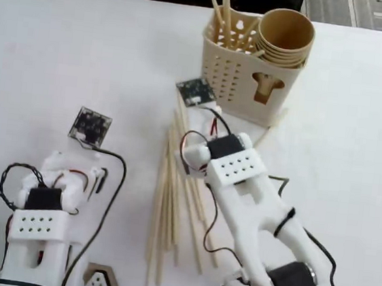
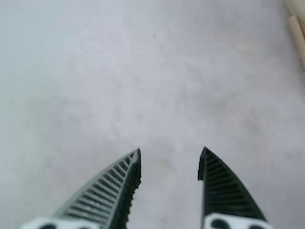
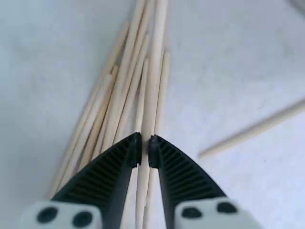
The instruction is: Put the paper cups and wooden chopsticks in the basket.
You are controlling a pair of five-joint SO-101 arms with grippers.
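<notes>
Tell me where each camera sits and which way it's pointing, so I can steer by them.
High view: fixed above the table, looking down on basket, paper cups, loose chopsticks; shows left arm and right arm.
Left wrist view: on the left arm, facing bare table; its open left pincer shows.
Right wrist view: on the right arm, facing the chopsticks; right pincer pinched on one, it seems.
Shared: high and right wrist views both show the loose chopsticks.

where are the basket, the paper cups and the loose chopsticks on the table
basket (image 1: 232, 86), high view, its perforated front wall
paper cups (image 1: 287, 29), high view, inside of top cup
chopsticks (image 1: 167, 209), high view, middle of loose pile
</notes>
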